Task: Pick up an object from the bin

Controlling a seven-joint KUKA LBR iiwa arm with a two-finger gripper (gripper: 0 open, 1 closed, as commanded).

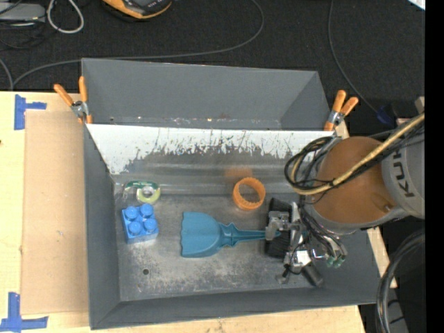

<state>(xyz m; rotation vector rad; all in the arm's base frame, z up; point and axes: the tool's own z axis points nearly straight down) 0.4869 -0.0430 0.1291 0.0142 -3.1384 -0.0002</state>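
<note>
Blue scoop (201, 234) lies flat on the floor of the bin (208, 103), its broad blade to the left and its thin handle pointing right. We see the hand (276, 231) low at the handle's tip; whether it is wide or narrow we cannot tell. An orange ring (248, 193) lies just behind the handle. A blue studded block (139, 223) and a pale tape roll (148, 192) sit at the left.

In the bin (208, 103): toy brick (139, 223) at left, tape roll (148, 192) just behind it, scoop (201, 234) in the middle, ring (248, 193) behind its handle, claw (277, 234) at right.
</note>
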